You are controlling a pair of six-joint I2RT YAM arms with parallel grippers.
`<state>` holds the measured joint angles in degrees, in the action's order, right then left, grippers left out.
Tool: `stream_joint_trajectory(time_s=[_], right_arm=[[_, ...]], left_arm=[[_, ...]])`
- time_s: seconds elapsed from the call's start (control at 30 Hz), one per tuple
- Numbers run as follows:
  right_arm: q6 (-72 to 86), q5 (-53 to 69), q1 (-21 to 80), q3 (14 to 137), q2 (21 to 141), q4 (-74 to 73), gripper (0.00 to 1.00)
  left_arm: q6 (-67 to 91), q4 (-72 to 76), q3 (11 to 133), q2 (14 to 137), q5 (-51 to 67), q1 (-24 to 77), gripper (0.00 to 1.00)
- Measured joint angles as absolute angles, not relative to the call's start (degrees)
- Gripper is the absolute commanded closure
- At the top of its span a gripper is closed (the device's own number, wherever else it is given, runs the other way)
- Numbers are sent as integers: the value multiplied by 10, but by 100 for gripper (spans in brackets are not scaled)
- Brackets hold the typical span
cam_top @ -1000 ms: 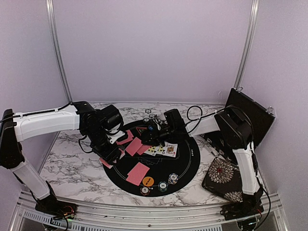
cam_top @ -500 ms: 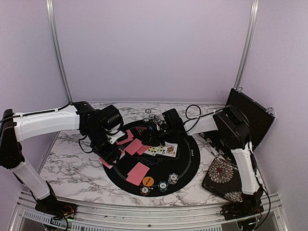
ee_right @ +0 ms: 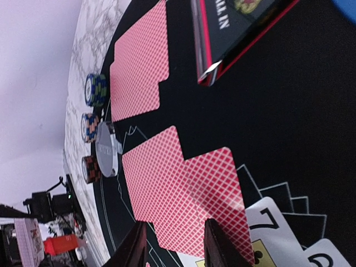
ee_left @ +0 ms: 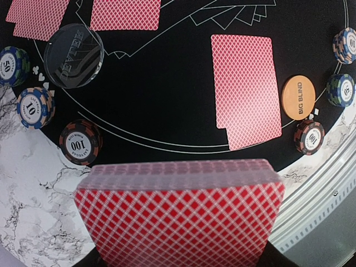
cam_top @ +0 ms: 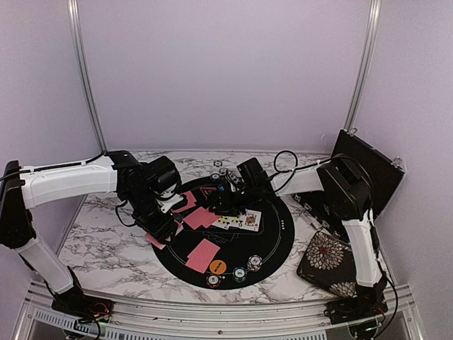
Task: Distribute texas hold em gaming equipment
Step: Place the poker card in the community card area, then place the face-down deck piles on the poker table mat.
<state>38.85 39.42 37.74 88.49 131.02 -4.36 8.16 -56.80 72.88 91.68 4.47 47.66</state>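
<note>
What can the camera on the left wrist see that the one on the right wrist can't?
Only the left wrist: the orange Big Blind disc with three chip stacks around it. Only the right wrist: the All In triangle and face-up cards. Both: the clear dealer disc, the black mat and face-down cards.

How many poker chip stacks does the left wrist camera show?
6. Left, beside the clear dealer disc: 50 stack, 10 stack, 100 stack. Right, by the Big Blind button: top stack, middle stack, another 100. Others may be hidden.
</note>
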Motion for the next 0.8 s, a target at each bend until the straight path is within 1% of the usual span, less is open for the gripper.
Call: stream_joint_trajectory(time_s=[0.07,0.23,0.33,0.63,0.7,0.73,0.8], right_arm=[[383,382,378,883,1302,-55,58],[371,354,378,861,1257,-78,43],[359,330,377,839,1211,-83,37],[328,258,346,716,1038,-86,20],[322,245,333,691,1004,-87,12],[315,237,324,675,984,-88,11],[308,225,308,650,945,-93,3]], left_arm=[[82,-568,729,917,45,477,56],[87,-568,731,918,45,477,56],[91,-568,747,930,44,477,56],[123,-566,836,1015,30,509,56],[133,-566,868,1044,27,523,56],[138,-564,882,1059,25,529,56],[149,-563,912,1089,24,540,56]])
